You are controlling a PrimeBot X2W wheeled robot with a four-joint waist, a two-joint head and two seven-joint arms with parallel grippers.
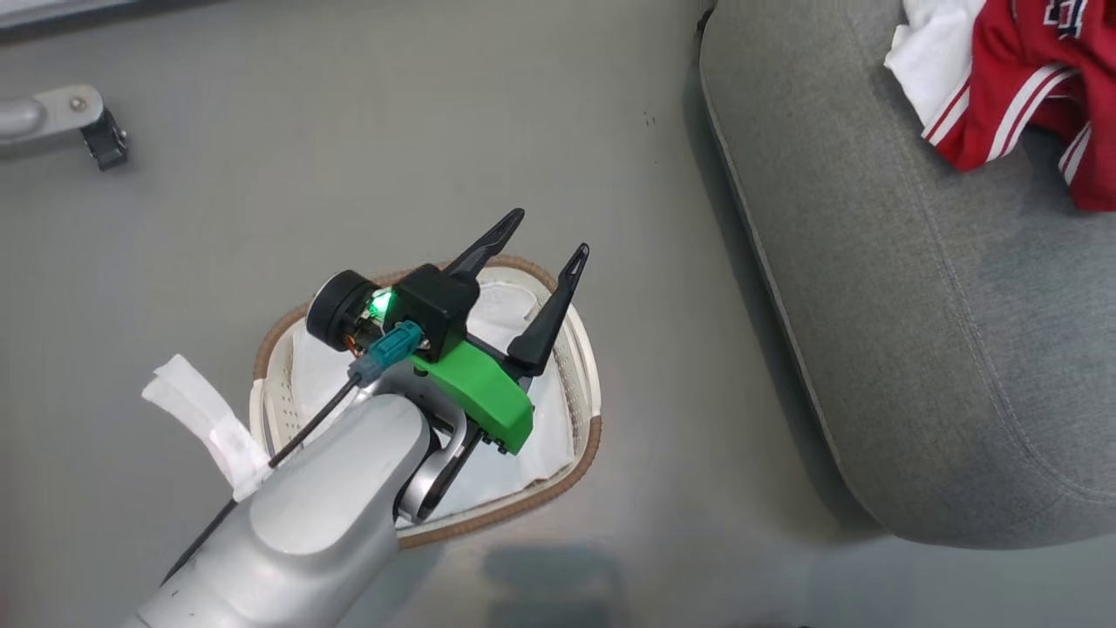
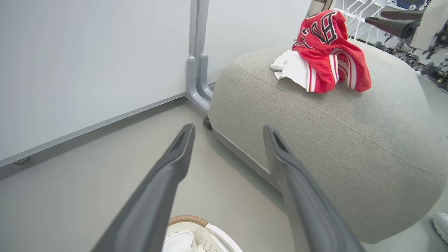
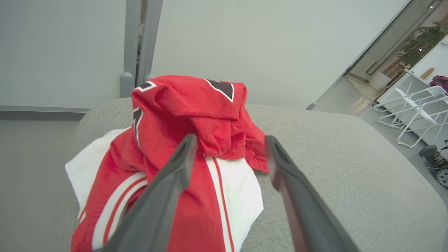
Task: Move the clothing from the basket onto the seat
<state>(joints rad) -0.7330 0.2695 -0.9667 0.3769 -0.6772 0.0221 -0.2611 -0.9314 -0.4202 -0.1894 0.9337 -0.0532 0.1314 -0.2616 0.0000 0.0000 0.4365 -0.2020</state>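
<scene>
The clothing, a bunched red pile with white trim and dark lettering, lies on top of the seat, up at 2 o'clock in the head view. The seat takes up the 3 o'clock side. In the right wrist view the right claw hangs just over the pile with its jaws spread wide. The cloth lies under and between them, and nothing looks pinched, so it reads as released.

The basket sits on the floor at about 8 o'clock in the head view, well apart from the clothing. The left claw hovers above it, jaws wide and holding nothing, fingers pointing toward 1 o'clock. What shows inside the basket is the white liner, with no red in the visible part. The left arm hides some of the inside, so I cannot rule out a piece underneath.

By my reading the move is done or nearly so. What remains is pulling the right claw clear and checking the hidden part of the basket.
</scene>
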